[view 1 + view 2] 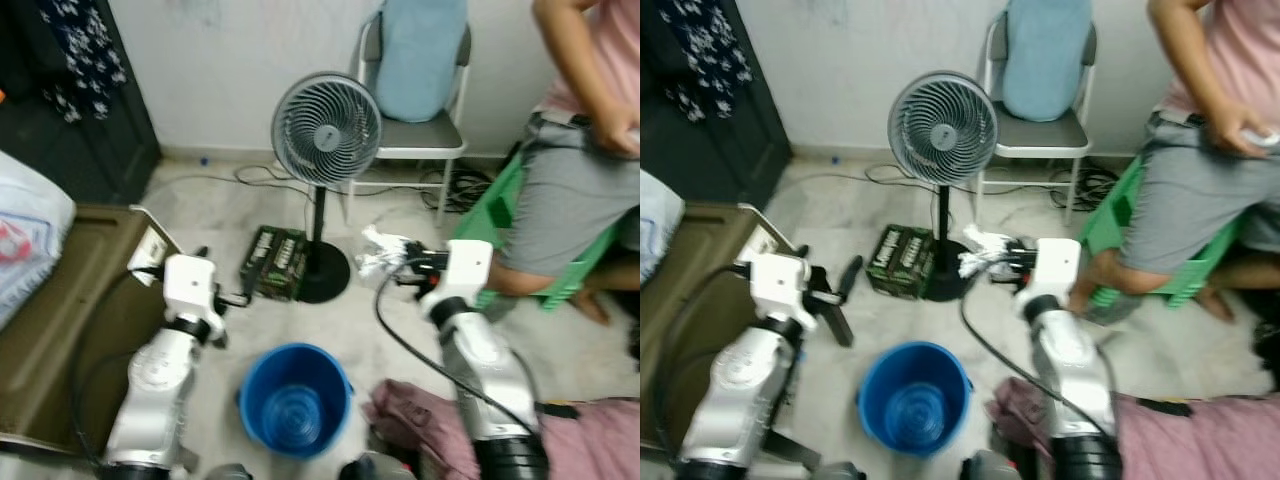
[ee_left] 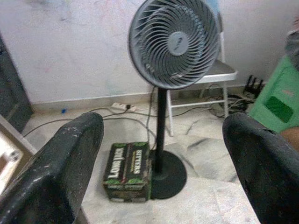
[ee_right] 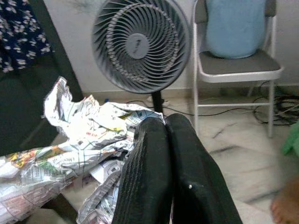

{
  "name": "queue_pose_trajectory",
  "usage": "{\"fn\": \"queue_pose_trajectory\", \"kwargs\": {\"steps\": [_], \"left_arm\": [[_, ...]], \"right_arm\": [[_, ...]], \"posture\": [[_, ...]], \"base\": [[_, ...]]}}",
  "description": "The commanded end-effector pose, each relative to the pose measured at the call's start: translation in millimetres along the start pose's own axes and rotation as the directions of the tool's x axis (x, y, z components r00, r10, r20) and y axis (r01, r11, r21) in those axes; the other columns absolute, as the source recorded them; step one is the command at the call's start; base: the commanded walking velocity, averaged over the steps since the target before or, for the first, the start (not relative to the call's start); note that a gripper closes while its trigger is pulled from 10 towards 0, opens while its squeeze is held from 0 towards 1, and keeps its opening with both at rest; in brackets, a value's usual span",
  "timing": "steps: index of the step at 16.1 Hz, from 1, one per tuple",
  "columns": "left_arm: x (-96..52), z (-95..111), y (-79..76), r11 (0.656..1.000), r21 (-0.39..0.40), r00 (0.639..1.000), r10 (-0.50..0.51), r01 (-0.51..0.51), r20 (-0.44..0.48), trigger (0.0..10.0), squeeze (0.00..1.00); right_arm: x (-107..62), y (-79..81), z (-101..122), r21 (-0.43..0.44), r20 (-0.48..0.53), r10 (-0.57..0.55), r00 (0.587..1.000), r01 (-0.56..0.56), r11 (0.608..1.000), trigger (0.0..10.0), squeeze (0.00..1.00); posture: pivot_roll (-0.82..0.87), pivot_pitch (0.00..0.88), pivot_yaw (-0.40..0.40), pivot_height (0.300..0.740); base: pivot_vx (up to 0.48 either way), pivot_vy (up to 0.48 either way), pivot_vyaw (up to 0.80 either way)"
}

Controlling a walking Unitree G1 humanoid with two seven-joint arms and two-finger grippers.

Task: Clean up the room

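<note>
My right gripper point(image 1: 400, 266) is shut on a wad of crumpled newspaper point(image 1: 378, 252), held in the air beside the fan's base. In the right wrist view the crumpled newspaper point(image 3: 79, 140) bulges out from between the closed fingers point(image 3: 163, 172). My left gripper point(image 1: 845, 290) stands open and holds nothing, raised over the floor left of the green box. Its two fingers point(image 2: 60, 172) spread wide in the left wrist view. A blue bucket point(image 1: 295, 398) stands on the floor between my two arms, below both grippers.
A grey standing fan point(image 1: 326, 130) and a dark green box point(image 1: 274, 262) sit ahead. Behind is a folding chair point(image 1: 415, 135) with a blue cushion. A person point(image 1: 580, 150) sits at right on a green stool. Pink cloth point(image 1: 420, 420) lies near right; a brown plastic box point(image 1: 60, 320) lies left.
</note>
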State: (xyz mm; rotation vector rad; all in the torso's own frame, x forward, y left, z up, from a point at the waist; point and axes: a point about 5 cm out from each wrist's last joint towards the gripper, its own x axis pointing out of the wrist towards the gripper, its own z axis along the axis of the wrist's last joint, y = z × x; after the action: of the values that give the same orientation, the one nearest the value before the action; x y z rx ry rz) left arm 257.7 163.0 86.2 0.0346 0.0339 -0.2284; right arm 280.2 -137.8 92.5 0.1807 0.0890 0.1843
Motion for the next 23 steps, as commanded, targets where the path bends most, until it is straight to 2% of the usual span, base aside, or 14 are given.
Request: {"fn": "queue_pose_trajectory", "kwargs": {"steps": [1, 2, 3, 4, 6, 8, 10, 12, 13, 15, 17, 20, 23], "left_arm": [[-1.8, -2, 2.6, 1.000, 0.004, 1.000, 0.014, -0.014, -0.010, 10.0, 0.00], [-1.9, -2, 2.8, 1.000, 0.007, 1.000, -0.005, 0.005, -0.016, 10.0, 0.00], [-4.6, -2, 3.5, 0.993, 0.069, 0.995, -0.090, 0.092, -0.030, 10.0, 0.00], [-6.7, -2, 3.6, 0.989, 0.079, 0.992, -0.124, 0.127, -0.038, 10.0, 0.00], [-25.3, -8, 12.6, 0.963, 0.105, 0.966, -0.238, 0.248, -0.106, 10.0, 0.00], [-34.6, -1, 18.3, 0.956, 0.116, 0.960, -0.255, 0.269, -0.117, 10.0, 0.00], [-41.0, 4, 19.2, 0.950, 0.126, 0.955, -0.271, 0.286, -0.124, 10.0, 0.00], [-56.3, 6, 16.2, 0.941, 0.128, 0.944, -0.294, 0.314, -0.150, 10.0, 0.00], [-74.3, 5, 13.4, 0.924, 0.150, 0.927, -0.322, 0.351, -0.192, 10.0, 0.00], [-94.8, 10, 15.0, 0.922, 0.135, 0.915, -0.324, 0.362, -0.240, 10.0, 0.00], [-101.5, 14, 17.1, 0.923, 0.136, 0.913, -0.318, 0.360, -0.256, 10.0, 0.00], [-105.4, 21, 24.9, 0.924, 0.156, 0.916, -0.301, 0.349, -0.267, 10.0, 0.00], [-110.3, 22, 20.3, 0.915, 0.149, 0.901, -0.322, 0.375, -0.290, 10.0, 0.00]], "right_arm": [[2.6, 1.7, -2, -0.011, -0.015, 0.001, 1.000, -0.001, 1.000, 10.0, 0.00], [4.7, 1.0, -5, -0.021, -0.030, -0.010, 1.000, 0.010, 1.000, 10.0, 0.00], [11.1, -3.0, -12, -0.060, -0.078, -0.042, 0.996, 0.038, 0.997, 10.0, 0.00], [13.3, -4.3, -14, -0.064, -0.091, -0.052, 0.994, 0.046, 0.997, 10.0, 0.00], [24.2, -12.5, -34, -0.103, -0.205, -0.145, 0.968, 0.126, 0.987, 10.0, 0.00], [29.6, -13.6, -48, -0.086, -0.281, -0.200, 0.939, 0.183, 0.979, 10.0, 0.00], [33.0, -11.5, -53, -0.093, -0.306, -0.209, 0.929, 0.189, 0.977, 10.0, 0.00], [37.4, -3.4, -57, -0.087, -0.316, -0.196, 0.928, 0.178, 0.980, 10.0, 0.00], [41.4, 8.1, -60, -0.083, -0.326, -0.170, 0.930, 0.151, 0.985, 10.0, 0.00], [47.8, 27.1, -68, -0.071, -0.346, -0.131, 0.929, 0.114, 0.991, 10.0, 0.00], [47.4, 33.4, -71, -0.062, -0.355, -0.124, 0.927, 0.109, 0.992, 10.0, 0.00], [47.2, 38.6, -75, -0.030, -0.372, -0.116, 0.921, 0.113, 0.993, 10.0, 0.00], [44.2, 45.2, -85, -0.008, -0.419, -0.091, 0.903, 0.096, 0.995, 10.0, 0.00]], "posture": [[0.01, 0.056, -0.019, 0.740], [0.03, 0.058, -0.027, 0.740], [0.05, 0.063, -0.036, 0.740], [0.05, 0.064, -0.038, 0.740], [0.10, 0.080, -0.047, 0.740], [0.14, 0.109, -0.033, 0.740], [0.16, 0.135, -0.023, 0.740], [0.18, 0.169, -0.004, 0.740], [0.23, 0.219, 0.018, 0.740], [0.26, 0.242, 0.034, 0.740], [0.29, 0.261, 0.046, 0.740], [0.31, 0.279, 0.057, 0.740], [0.32, 0.296, 0.067, 0.740]], "base": [[0.000, 0.000, 0.00], [0.000, 0.000, 0.00], [0.000, 0.000, 0.00], [0.000, 0.000, 0.00], [0.000, 0.000, 0.00], [0.000, 0.000, 0.00], [0.000, 0.000, 0.00], [0.000, 0.000, 0.00], [0.000, 0.000, 0.00], [0.000, 0.000, 0.00], [0.000, 0.000, 0.80], [0.000, 0.000, 0.00], [0.000, 0.000, 0.00]]}}
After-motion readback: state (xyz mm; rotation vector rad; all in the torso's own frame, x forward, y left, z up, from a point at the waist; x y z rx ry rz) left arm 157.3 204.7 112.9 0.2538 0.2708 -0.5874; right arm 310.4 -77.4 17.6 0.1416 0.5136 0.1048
